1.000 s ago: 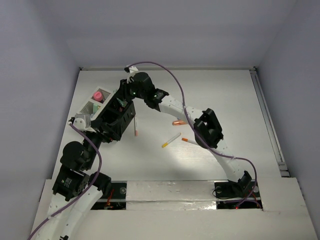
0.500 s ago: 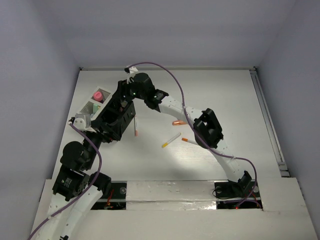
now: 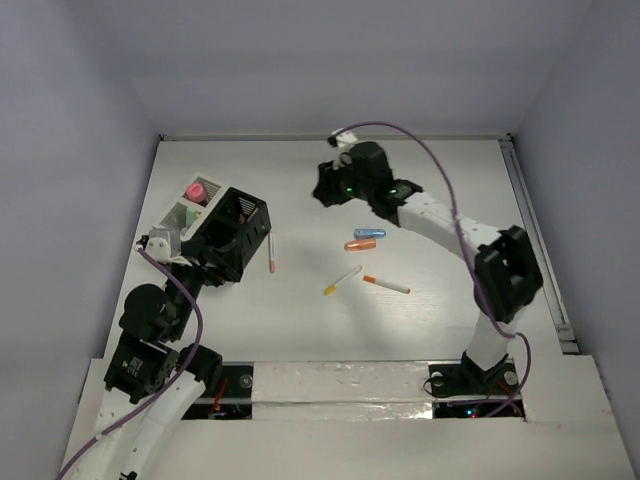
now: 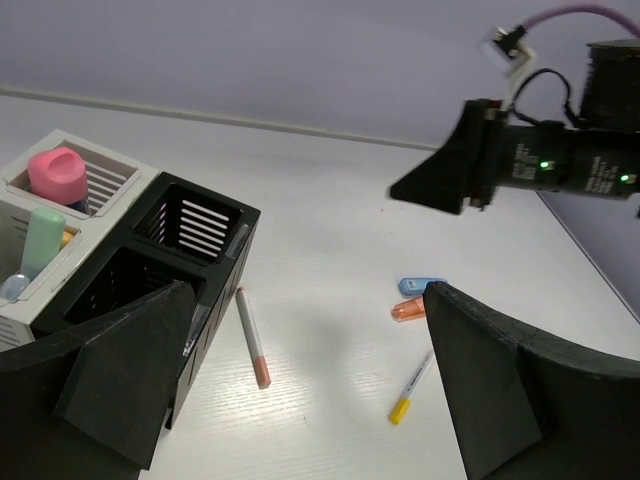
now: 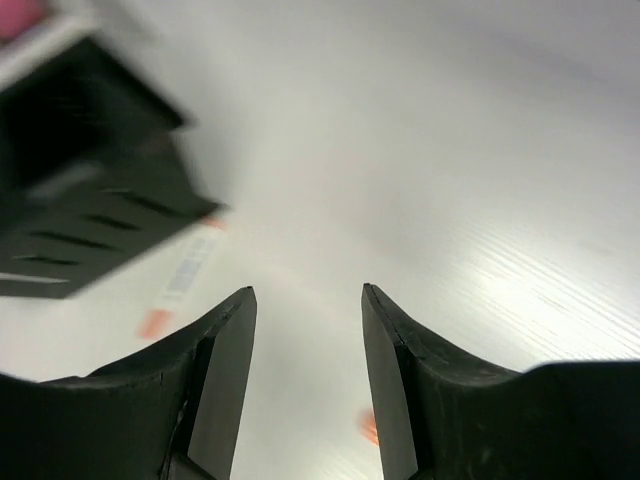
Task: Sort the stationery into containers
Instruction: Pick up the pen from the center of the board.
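The black box (image 3: 232, 233) stands at the left, with the white box (image 3: 181, 213) beside it holding a pink marker (image 3: 197, 190). On the table lie a white pen with an orange end (image 3: 272, 254), a yellow-ended pen (image 3: 342, 280), an orange-ended pen (image 3: 386, 285), an orange marker (image 3: 359, 244) and a blue marker (image 3: 369, 233). My right gripper (image 3: 325, 188) is open and empty above the table, right of the black box. My left gripper (image 4: 310, 400) is wide open and empty, its left finger by the black box (image 4: 190, 250). The right wrist view shows the open right gripper (image 5: 305, 292) over the table.
In the left wrist view the white box (image 4: 95, 165) holds a pink marker (image 4: 57, 172) and a green one (image 4: 44, 240). The right arm's links reach across the right half of the table. Walls close in the back and both sides.
My right gripper has left the black box and swung right towards the table's middle, uncovering the blue marker. The left arm and the containers have not moved.
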You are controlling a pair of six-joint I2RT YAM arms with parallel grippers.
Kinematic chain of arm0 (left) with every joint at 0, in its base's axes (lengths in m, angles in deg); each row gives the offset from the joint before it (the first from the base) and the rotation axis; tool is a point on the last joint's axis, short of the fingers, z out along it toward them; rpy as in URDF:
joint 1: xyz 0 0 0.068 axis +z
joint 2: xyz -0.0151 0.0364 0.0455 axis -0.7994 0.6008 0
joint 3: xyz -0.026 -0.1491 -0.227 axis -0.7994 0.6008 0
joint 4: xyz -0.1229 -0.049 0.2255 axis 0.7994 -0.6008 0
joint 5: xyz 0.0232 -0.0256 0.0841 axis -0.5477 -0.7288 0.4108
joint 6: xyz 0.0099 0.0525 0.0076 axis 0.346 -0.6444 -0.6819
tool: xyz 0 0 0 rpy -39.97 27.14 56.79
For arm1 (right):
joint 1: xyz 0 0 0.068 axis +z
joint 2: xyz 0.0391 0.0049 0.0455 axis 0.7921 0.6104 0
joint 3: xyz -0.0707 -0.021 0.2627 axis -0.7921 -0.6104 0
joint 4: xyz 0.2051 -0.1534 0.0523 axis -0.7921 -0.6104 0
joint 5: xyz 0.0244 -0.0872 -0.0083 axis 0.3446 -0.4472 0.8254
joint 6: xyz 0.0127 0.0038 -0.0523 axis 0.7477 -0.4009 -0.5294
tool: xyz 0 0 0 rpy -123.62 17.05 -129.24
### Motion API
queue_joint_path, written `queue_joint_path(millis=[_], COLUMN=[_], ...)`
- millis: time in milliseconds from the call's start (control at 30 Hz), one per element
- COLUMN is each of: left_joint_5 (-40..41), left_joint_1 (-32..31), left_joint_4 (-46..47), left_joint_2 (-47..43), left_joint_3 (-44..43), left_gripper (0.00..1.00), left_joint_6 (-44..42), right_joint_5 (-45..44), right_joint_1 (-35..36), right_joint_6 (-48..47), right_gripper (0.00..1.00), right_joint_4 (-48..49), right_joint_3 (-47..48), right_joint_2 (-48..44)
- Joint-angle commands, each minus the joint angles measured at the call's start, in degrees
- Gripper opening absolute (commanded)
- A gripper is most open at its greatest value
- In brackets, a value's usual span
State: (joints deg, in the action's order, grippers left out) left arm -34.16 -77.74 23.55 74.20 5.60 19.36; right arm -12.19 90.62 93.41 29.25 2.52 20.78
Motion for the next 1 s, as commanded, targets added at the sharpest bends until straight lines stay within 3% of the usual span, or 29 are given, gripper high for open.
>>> queue_joint_path(millis=[0, 133, 333, 967], left_joint_5=[-1.2, -1.5, -1.6, -1.5], left_joint_1=[0.2, 0.2, 0.2, 0.2], left_joint_4=[2.4, 2.6, 2.6, 2.6], left_joint_2=[-0.9, -0.8, -0.7, -0.2], left_joint_3=[-0.5, -0.5, -0.5, -0.5], left_gripper=[0.99, 0.99, 0.99, 0.99], left_joint_6=[-0.2, -0.2, -0.1, -0.1], right_joint_5=[-5.1, -10.1, -14.6, -9.0], right_joint_1=[-6.7, -9.9, -9.9, -9.9], right_joint_6=[-9.2, -13.9, -18.3, -22.5], right_gripper=[0.53, 0.57, 0.64, 0.70], right_joint_4=[-10.9, -21.8, -25.6, -28.4], right_joint_3=[-5.2, -6.7, -5.3, 1.4], right_joint_2=[-5.5, -5.2, 0.7, 9.9])
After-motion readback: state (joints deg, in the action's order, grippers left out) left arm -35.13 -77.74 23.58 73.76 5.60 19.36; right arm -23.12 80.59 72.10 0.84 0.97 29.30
